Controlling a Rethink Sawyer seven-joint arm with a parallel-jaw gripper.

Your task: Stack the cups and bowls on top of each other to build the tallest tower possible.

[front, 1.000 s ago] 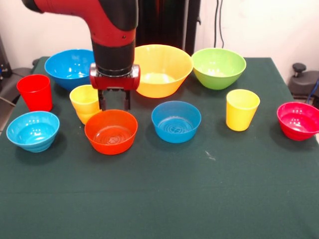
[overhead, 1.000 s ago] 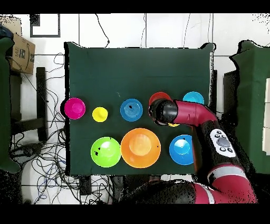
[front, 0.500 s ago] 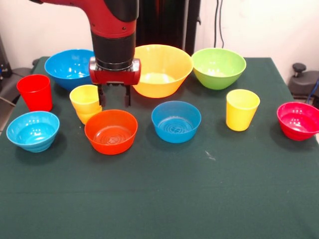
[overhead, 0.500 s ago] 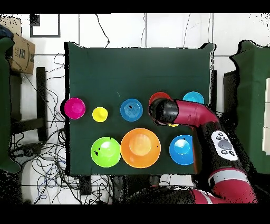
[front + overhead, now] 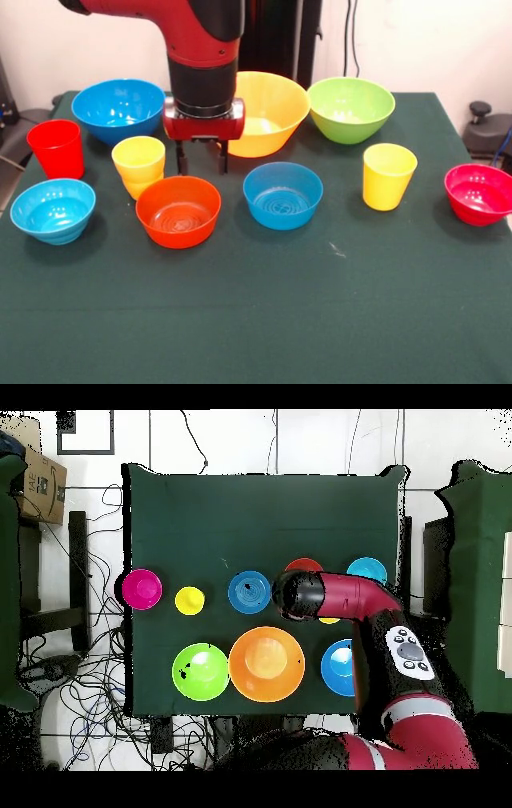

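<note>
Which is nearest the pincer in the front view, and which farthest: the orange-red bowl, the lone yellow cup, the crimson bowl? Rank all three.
1. Orange-red bowl: just below the pincer, slightly left.
2. Lone yellow cup: well to the right.
3. Crimson bowl: at the right edge, farthest.

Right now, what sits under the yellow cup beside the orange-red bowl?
The yellow cup is a single cup with a waist, standing on the table. Its rim and inside show. The orange-red bowl hides part of its base.
</note>
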